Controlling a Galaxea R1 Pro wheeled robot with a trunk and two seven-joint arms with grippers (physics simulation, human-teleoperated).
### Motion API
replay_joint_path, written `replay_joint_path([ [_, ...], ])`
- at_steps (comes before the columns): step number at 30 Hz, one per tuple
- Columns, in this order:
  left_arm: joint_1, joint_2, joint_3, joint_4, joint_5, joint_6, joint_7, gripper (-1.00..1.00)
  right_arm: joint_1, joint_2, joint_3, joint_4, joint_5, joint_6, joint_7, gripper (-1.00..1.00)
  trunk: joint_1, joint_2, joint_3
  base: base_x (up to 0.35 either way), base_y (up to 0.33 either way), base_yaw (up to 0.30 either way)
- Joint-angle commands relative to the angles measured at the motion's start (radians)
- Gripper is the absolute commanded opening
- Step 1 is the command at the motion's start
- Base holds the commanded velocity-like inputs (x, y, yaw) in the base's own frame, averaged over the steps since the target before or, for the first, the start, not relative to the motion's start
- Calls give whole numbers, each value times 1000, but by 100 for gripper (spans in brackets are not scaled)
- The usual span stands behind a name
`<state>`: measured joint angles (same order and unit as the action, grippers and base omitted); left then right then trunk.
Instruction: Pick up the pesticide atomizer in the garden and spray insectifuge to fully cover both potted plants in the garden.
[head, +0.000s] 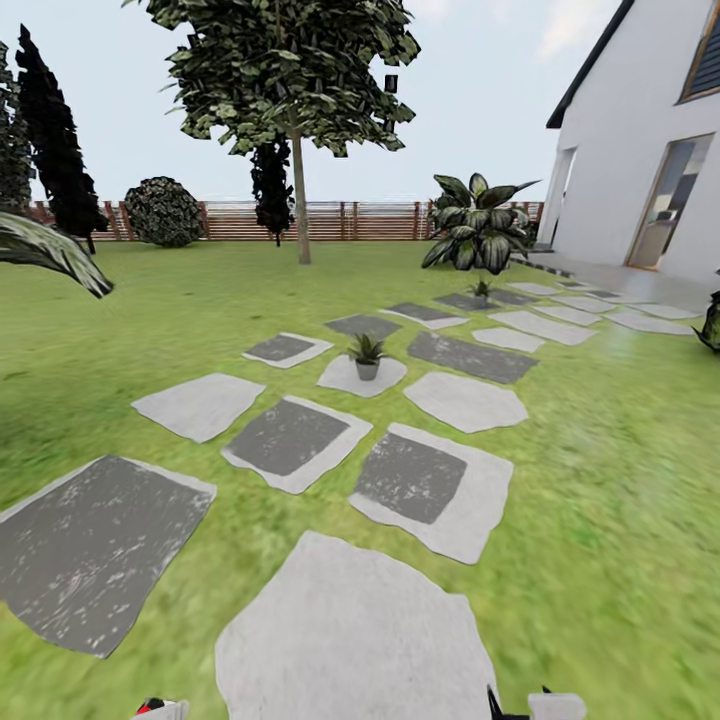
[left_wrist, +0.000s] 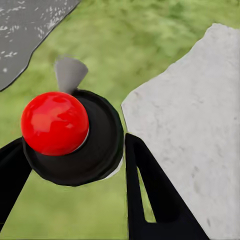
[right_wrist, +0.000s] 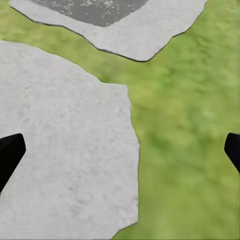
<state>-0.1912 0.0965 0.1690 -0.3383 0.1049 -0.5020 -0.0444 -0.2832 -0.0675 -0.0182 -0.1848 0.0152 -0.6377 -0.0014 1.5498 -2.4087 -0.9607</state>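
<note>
In the left wrist view the pesticide atomizer (left_wrist: 55, 122), dark with a round red top, sits between the black fingers (left_wrist: 150, 190) of my left gripper (left_wrist: 75, 165), which is shut on it over grass and a pale stone. My right gripper (right_wrist: 121, 152) is open with nothing between its fingers, hovering above a pale stepping stone (right_wrist: 65, 150). One potted plant (head: 367, 355), a small green rosette in a grey pot, stands on a pale stone mid-lawn. The second potted plant (head: 481, 290) stands farther off among the stones, below a large shrub.
Grey and white stepping stones (head: 290, 440) run across the garden lawn towards a white house (head: 650, 150) at the right. A large broad-leaved shrub (head: 480, 228), a tree (head: 300, 140) and a brown slatted fence (head: 330, 220) stand at the back. Open grass lies to the left.
</note>
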Motion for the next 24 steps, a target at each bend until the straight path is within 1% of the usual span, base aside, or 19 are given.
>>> replay_joint_path([
  [1, -1, 0, -1, 1, 10, -3, -5, -100, -1, 0, -2, 1, 2, -3, 0, 100, 0, 0, -1, 338, 0, 0],
  [24, -1, 0, -1, 1, 10, -3, -5, -100, -1, 0, -2, 1, 2, -3, 0, 100, 0, 0, -1, 338, 0, 0],
])
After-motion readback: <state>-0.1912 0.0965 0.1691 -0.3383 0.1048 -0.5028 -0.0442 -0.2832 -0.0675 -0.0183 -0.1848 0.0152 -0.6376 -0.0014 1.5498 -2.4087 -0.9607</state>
